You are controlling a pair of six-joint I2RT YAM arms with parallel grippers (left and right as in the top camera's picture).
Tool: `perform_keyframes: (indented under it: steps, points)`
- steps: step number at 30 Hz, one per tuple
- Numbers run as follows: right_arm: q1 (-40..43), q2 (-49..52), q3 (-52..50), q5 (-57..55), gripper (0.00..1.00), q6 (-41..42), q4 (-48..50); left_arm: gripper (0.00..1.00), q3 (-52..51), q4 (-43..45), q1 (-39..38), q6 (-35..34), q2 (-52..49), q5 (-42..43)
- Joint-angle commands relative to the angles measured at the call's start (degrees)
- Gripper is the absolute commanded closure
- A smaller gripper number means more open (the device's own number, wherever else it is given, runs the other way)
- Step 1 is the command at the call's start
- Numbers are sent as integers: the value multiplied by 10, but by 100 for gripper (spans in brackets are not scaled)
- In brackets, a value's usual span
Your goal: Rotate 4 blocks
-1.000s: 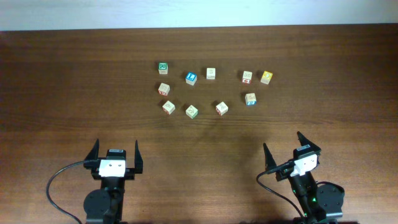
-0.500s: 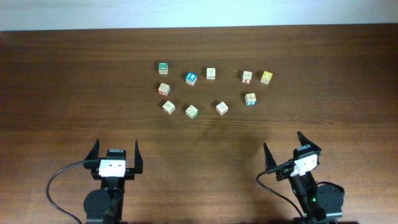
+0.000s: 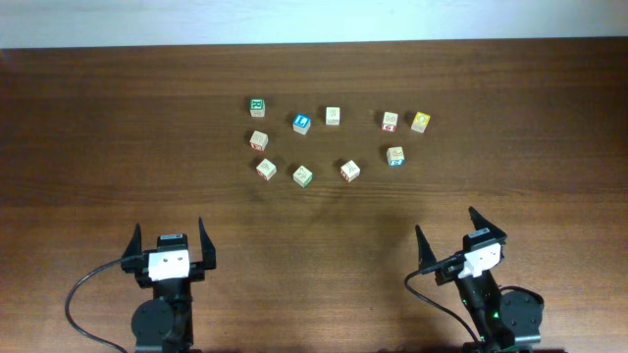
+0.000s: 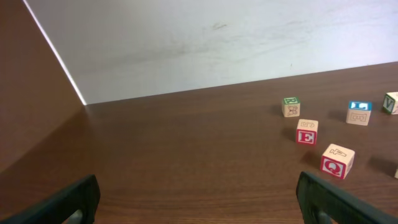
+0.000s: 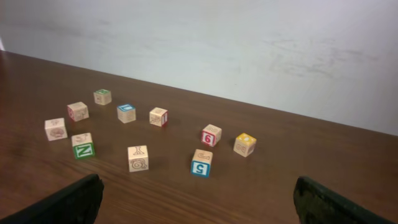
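Note:
Several small wooden alphabet blocks lie apart in a loose ring at the far middle of the table, none touching. Among them are pale ones (image 3: 258, 140) (image 3: 266, 169) (image 3: 349, 171) (image 3: 333, 116). Which are the 4 blocks I cannot tell. My left gripper (image 3: 169, 230) stands open at the near left, well short of them. In the left wrist view red E (image 4: 307, 131) and Q (image 4: 337, 160) cubes lie to the right of the left gripper (image 4: 199, 205). My right gripper (image 3: 444, 222) stands open at the near right; in the right wrist view the right gripper (image 5: 196, 205) faces the whole group.
A yellow-faced cube (image 3: 420, 122), a green-topped cube (image 3: 257, 106) and a blue-topped cube (image 3: 301, 123) lie in the same ring. A blue 5 cube (image 5: 201, 162) is nearest my right gripper. A white wall (image 5: 249, 43) runs behind the table's far edge.
My left gripper has shifted a little to the left and turned slightly. The right arm and the blocks have not moved.

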State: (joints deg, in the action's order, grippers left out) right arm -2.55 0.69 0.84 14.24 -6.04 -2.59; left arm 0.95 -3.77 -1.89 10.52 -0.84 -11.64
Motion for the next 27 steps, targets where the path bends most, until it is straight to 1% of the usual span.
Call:
perform_keyframes:
  steps: [1, 3, 5, 8, 10, 13, 15, 17, 19, 21, 22, 23, 25, 27]
  points:
    - [3, 3, -5, 20, 2, 10, 7, 1, -4, 4, 3, 7, 5, 35]
    - [3, 3, 1, 30, 2, 10, 12, 1, -4, 12, 3, 7, 5, 80]
    - [3, 3, 17, 34, 2, 10, 12, 1, 10, 19, 3, 7, 5, 91]
    - [3, 7, 57, 47, 2, 10, 11, 1, 76, -25, 3, 7, -21, 91]
    - [3, 26, 85, 70, 2, 10, 11, 1, 127, -57, 3, 7, -57, 91]
    - [3, 99, 141, 111, 2, 10, 8, 1, 223, -102, 3, 7, -145, 91]
    - [3, 163, 191, 136, 2, 10, -3, 1, 295, -130, 3, 7, -214, 91]
    - [3, 243, 261, 157, 2, 10, -31, 1, 378, -177, 3, 7, -296, 95]
    - [3, 312, 328, 172, 2, 10, -70, 1, 445, -227, 3, 7, -364, 109]
    - [3, 394, 416, 185, 2, 10, -136, 1, 517, -286, 3, 4, -441, 124]
    - [3, 441, 469, 186, 2, 10, -179, 1, 567, -325, 3, -10, -495, 127]
    - [3, 504, 543, 186, 2, 10, -242, 1, 626, -373, 3, -12, -557, 140]
    - [3, 581, 630, 186, 2, 10, -318, 1, 715, -439, 3, -12, -645, 159]
    - [2, 681, 738, 186, 2, 10, -412, 1, 818, -517, 1, -12, -741, 169]
